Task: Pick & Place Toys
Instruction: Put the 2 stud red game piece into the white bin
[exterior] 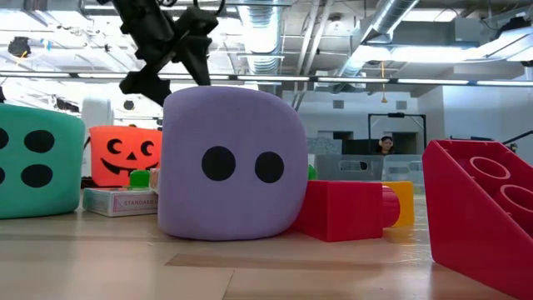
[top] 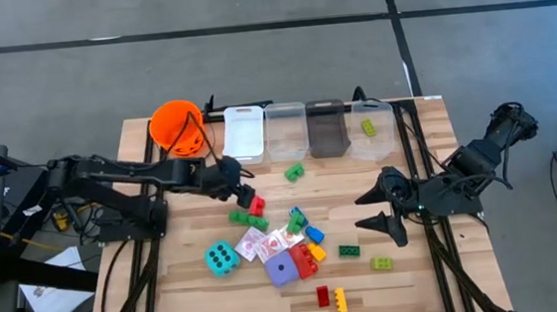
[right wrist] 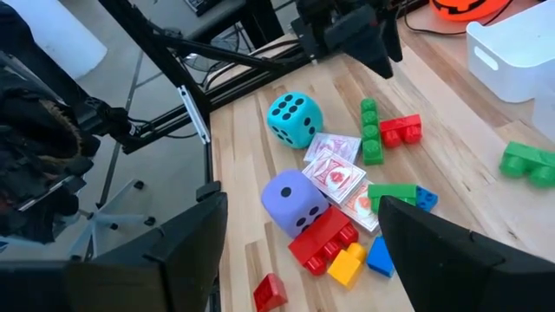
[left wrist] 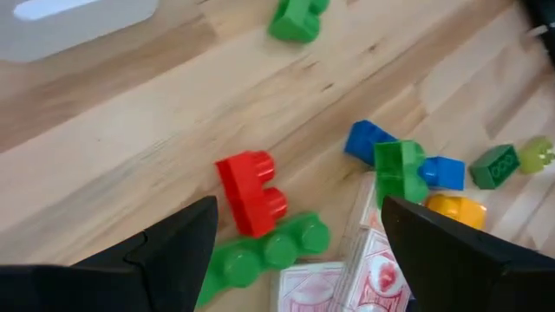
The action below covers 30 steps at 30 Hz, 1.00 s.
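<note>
Our left gripper (top: 245,193) hovers, fingers spread, above the red brick (left wrist: 251,191); descending, we might snag the touching green brick (left wrist: 264,250).

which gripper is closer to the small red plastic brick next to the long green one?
Left. The open left gripper hovers right beside the small red plastic brick, which touches the long green brick. The open right gripper sits well off toward the table's right edge.

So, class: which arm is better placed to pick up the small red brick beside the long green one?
Left. Its open claw hovers right beside the red brick; the right claw sits farther off.
</note>
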Each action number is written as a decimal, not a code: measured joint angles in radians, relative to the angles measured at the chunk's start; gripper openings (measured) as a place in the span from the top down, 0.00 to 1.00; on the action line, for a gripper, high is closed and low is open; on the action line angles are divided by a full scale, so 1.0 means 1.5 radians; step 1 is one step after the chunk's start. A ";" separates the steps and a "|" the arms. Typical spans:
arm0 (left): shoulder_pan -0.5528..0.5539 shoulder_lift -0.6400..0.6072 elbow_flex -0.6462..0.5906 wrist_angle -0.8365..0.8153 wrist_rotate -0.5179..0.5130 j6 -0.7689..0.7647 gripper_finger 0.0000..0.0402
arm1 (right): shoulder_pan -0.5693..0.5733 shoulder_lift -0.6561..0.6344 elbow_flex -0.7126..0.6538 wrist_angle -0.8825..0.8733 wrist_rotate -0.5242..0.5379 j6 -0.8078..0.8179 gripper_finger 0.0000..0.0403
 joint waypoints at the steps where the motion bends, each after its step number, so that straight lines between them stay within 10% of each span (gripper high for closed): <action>1: 0.001 0.010 0.008 -0.012 0.006 0.000 0.21 | 0.000 0.000 0.000 0.000 0.000 0.000 0.28; 12: 0.008 0.193 0.153 -0.129 0.039 0.054 0.21 | -0.009 0.000 0.000 -0.007 0.000 -0.004 0.28; 30: 0.011 0.291 0.163 -0.109 0.061 -0.008 0.21 | -0.008 0.000 0.000 -0.011 0.000 -0.013 0.28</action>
